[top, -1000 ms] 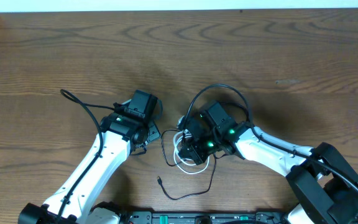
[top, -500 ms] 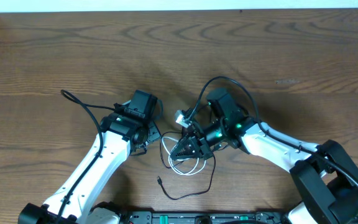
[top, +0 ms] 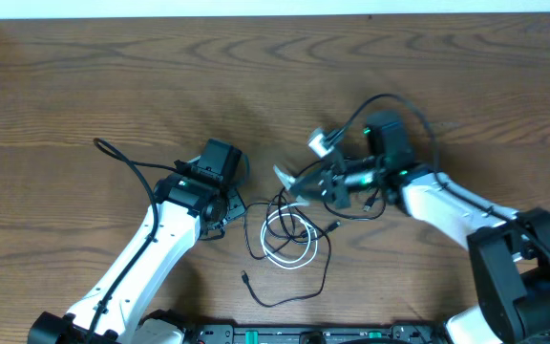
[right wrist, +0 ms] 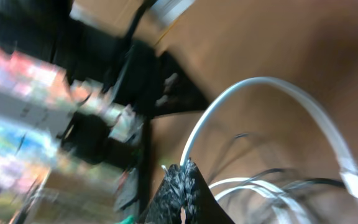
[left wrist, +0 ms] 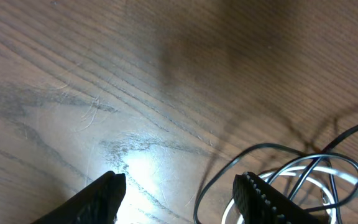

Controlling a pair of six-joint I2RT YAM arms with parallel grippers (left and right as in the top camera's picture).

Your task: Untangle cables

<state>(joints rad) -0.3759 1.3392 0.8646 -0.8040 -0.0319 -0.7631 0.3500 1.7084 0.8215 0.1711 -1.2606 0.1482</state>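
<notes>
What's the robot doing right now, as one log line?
left gripper: open, empty | right gripper: shut on white cable, end raised | black cable: on table, overlapping white coil

Overhead: even, sharp except for the moving right gripper, soft shadows on the table (top: 84, 76). My left wrist view shows white glare on the wood, shadow above. My right wrist view is badly motion-blurred.

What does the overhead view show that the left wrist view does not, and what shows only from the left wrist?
Only overhead: the right gripper, shut, and the loose end of the black cable. Only left wrist: that the left gripper stands open over the table. Both: the white cable looped with the black one.
</notes>
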